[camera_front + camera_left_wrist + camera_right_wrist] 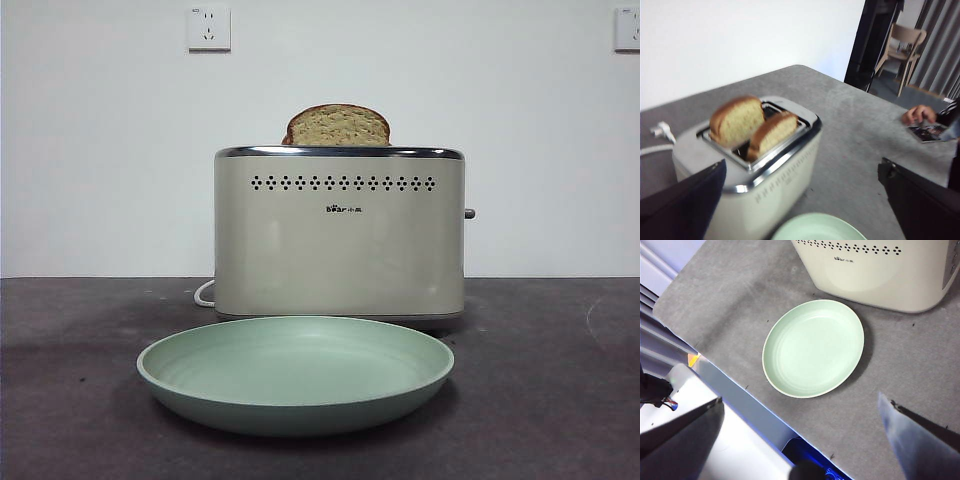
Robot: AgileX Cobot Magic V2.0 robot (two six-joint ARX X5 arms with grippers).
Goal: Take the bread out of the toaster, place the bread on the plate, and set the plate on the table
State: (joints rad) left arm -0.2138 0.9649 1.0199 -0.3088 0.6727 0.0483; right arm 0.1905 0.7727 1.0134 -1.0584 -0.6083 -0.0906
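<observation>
The cream toaster (340, 235) stands in the middle of the table (560, 400), and the domed top of the bread (338, 125) pokes out of it. The left wrist view shows two slices in its slots, a taller one (736, 120) in the far slot and a lower one (772, 132) in the slot on the side with the holes. In front of the toaster, the mint-green plate (295, 375) lies flat and empty. My left gripper (801, 170) hovers open above and short of the toaster (755, 175). My right gripper (799, 402) hangs open high, short of the plate (812, 347). Neither arm shows in the front view.
A white cord (205, 293) trails from the back of the toaster. The table's near edge (740, 390) runs close to the plate. A person's hand (920, 114) rests on a card at the table's far side, with a chair (905, 45) beyond.
</observation>
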